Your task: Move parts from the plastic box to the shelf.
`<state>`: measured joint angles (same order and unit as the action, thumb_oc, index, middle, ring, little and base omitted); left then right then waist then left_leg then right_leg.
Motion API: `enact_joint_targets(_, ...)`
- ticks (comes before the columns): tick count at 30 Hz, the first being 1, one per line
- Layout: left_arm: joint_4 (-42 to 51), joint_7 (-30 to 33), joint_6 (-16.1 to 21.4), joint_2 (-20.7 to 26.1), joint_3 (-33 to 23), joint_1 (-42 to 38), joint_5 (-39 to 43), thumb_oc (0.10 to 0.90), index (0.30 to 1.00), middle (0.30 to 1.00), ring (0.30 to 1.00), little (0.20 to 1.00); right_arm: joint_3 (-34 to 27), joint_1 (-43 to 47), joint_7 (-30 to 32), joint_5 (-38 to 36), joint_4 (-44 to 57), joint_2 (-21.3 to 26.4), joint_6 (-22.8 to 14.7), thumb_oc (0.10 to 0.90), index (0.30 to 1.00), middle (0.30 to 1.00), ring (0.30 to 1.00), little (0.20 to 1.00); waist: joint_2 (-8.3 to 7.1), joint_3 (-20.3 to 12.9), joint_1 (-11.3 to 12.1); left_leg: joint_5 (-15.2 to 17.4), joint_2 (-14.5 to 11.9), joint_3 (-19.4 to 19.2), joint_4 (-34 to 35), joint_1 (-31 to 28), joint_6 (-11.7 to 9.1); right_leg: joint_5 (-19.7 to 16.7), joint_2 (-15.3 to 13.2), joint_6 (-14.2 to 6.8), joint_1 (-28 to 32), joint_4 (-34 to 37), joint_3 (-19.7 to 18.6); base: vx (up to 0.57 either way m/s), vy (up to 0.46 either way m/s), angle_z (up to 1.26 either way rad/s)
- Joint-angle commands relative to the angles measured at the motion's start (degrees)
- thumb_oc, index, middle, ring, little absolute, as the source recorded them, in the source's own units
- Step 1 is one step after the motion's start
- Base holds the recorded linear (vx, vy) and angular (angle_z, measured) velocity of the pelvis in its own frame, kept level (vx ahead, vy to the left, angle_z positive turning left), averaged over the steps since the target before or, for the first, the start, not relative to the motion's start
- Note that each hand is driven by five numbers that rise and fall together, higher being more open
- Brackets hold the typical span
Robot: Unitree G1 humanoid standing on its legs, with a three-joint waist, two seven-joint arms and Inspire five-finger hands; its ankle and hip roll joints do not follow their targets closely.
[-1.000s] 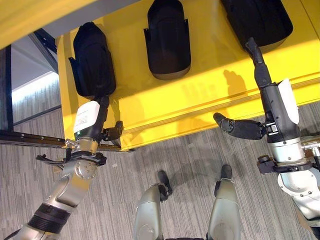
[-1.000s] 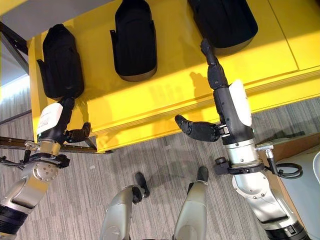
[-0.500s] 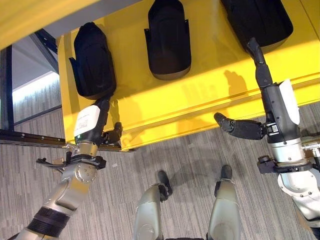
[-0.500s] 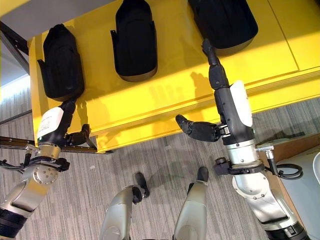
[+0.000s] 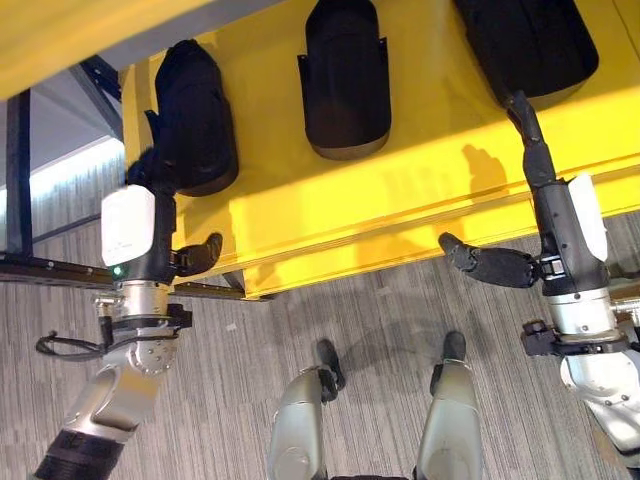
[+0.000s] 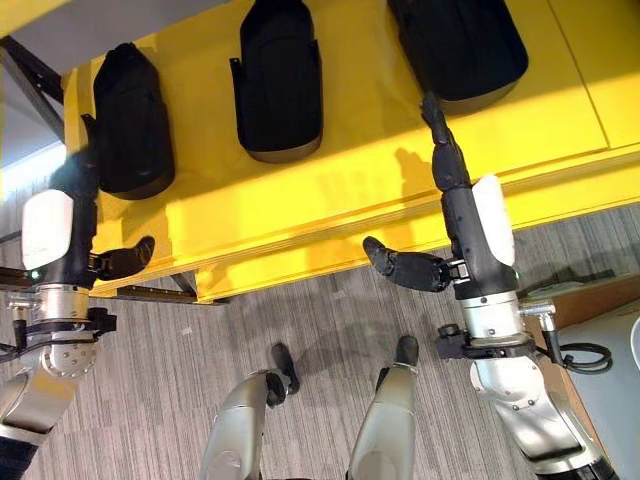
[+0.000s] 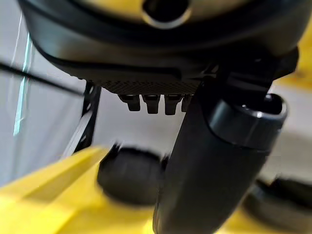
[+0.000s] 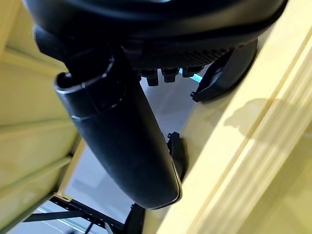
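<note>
L hand (image 5: 140, 235) moved up at left part (image 5: 195, 120); fingers straight, beside it.

A yellow shelf (image 5: 400, 190) carries three black parts (image 5: 345, 75) lying side by side, apart from one another.

Three black parts lie in a row across the yellow shelf (image 5: 420, 190): the left part (image 5: 192, 118), middle part (image 5: 345, 75) and right part (image 5: 527, 45), with bare yellow strips between them. The shelf's front band is bare. A dark frame rail (image 5: 60, 272) sits beside the shelf's left end.
</note>
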<state>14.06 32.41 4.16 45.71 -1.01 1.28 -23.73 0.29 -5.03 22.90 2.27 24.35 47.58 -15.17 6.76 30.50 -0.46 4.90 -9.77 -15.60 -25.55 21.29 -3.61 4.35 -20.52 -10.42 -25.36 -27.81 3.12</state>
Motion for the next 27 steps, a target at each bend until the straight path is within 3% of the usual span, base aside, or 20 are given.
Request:
enact_joint_targets(1, 6.84, 5.30, 8.87, 3.12, -5.50, 0.07, -3.27, 0.900, 1.000, 1.000, 1.000, 1.000, -6.09, 2.34, 4.08, 1.42, 7.97, -2.04, -7.19, 0.900, 1.000, 1.000, 1.000, 1.000, -2.26, -1.83, 1.35, 1.21, 0.27, 4.29, 1.04, 0.16, -0.81, 4.63, -2.74, -0.43, 6.15, -0.51, 6.19, -0.01, -0.073, 0.09)
enact_joint_targets(3, 9.33, 7.27, 13.87, 2.29, -6.05, 2.17, -4.72, 0.900, 1.000, 1.000, 1.000, 1.000, -6.58, 1.45, 5.79, 1.88, 8.09, -2.20, -7.22, 0.900, 1.000, 1.000, 1.000, 1.000, -2.45, -1.64, 2.04, 1.33, 0.57, 4.84, 0.81, 0.47, -0.80, 4.46, -2.76, -0.45, 6.39, -0.27, 6.65, -0.02, -0.080, 0.11)
enact_joint_targets(6, 11.35, 9.66, 17.02, 1.62, -6.49, 3.93, -7.18, 0.900, 1.000, 1.000, 1.000, 1.000, -6.86, 0.68, 7.39, 2.20, 8.09, -2.32, -7.14, 0.900, 1.000, 1.000, 1.000, 1.000, -2.61, -1.54, 2.76, 1.30, 0.77, 5.43, 0.66, 0.87, -0.84, 4.37, -2.76, -0.54, 6.59, -0.12, 7.21, -0.03, -0.074, 0.09)
enact_joint_targets(11, 12.18, 10.30, 16.61, 1.82, -7.15, 4.70, -8.53, 0.900, 1.000, 1.000, 1.000, 1.000, -6.39, 0.27, 8.24, 2.36, 8.15, -2.21, -7.11, 0.900, 1.000, 1.000, 1.000, 1.000, -2.64, -1.76, 3.18, 1.17, 1.03, 5.91, 0.83, 0.86, -0.90, 4.28, -2.60, -0.61, 7.04, 0.15, 7.66, -0.01, -0.030, 0.10)
enact_joint_targets(13, 11.49, 9.22, 14.44, 2.59, -6.56, 3.45, -9.05, 0.900, 1.000, 1.000, 1.000, 1.000, -5.77, 0.89, 8.05, 2.24, 7.87, -2.13, -6.88, 0.900, 1.000, 1.000, 1.000, 1.000, -2.71, -2.02, 3.02, 1.07, 1.04, 5.96, 0.93, 0.83, -0.92, 4.23, -2.53, -0.64, 7.16, 0.24, 7.68, 0.00, 0.006, 0.05)
enact_joint_targets(19, 4.61, 5.85, 0.33, 5.95, -1.25, -6.17, -6.80, 0.900, 1.000, 1.000, 1.000, 1.000, -2.86, 4.06, 5.91, 1.58, 6.78, -1.22, -5.75, 0.900, 1.000, 1.000, 1.000, 1.000, -2.74, -2.79, 0.82, 0.66, 0.47, 5.35, 1.24, 0.45, -1.02, 4.22, -2.16, -0.71, 6.63, 0.01, 6.14, 0.01, 0.047, 0.04)
enact_joint_targets(27, -5.48, 4.80, -7.65, 5.71, 2.86, -14.01, -0.87, 0.900, 1.000, 1.000, 1.000, 1.000, -1.08, 7.10, 1.26, 0.45, 6.70, -0.60, -3.82, 0.900, 1.000, 1.000, 1.000, 1.000, -2.04, -3.37, -1.41, 0.37, -0.15, 3.90, 2.03, -0.91, -1.30, 4.50, -2.25, -0.48, 5.99, -0.59, 4.21, 0.02, 0.077, -0.06)
